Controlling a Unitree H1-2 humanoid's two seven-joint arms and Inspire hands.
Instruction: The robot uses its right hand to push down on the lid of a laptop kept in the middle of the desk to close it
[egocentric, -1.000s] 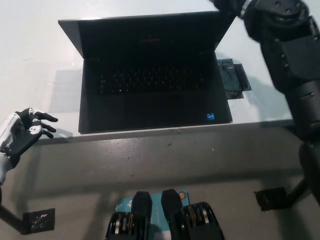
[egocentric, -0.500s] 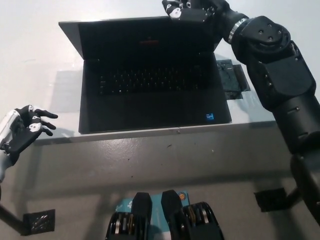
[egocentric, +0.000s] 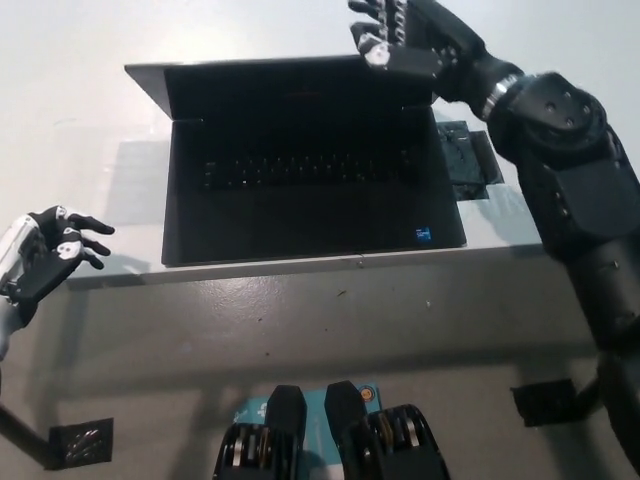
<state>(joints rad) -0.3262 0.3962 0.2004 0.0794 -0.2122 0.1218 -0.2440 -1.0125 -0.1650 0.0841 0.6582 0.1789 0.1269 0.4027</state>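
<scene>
While the laptop sits open in the middle of the white bench, its lid stands tilted back at the far side, the dark screen facing the robot and the keyboard lying flat toward the near edge. The right hand is at the lid's top edge, near its right corner, with the fingers spread and curled over the rim; it grips nothing, and whether the fingers actually touch the lid or hover just above it cannot be told from this angle. The black right arm reaches in from the right side, passing over the bench beside the laptop. A small blue sticker shows on the laptop's base at the front right corner. Just beside the laptop's right side, a small dark flat object lies on the bench, partly under the arm. The left hand rests low at the left, off the front edge of the bench, its fingers apart and loosely curled, holding nothing. Below the bench edge runs a grey floor.
</scene>
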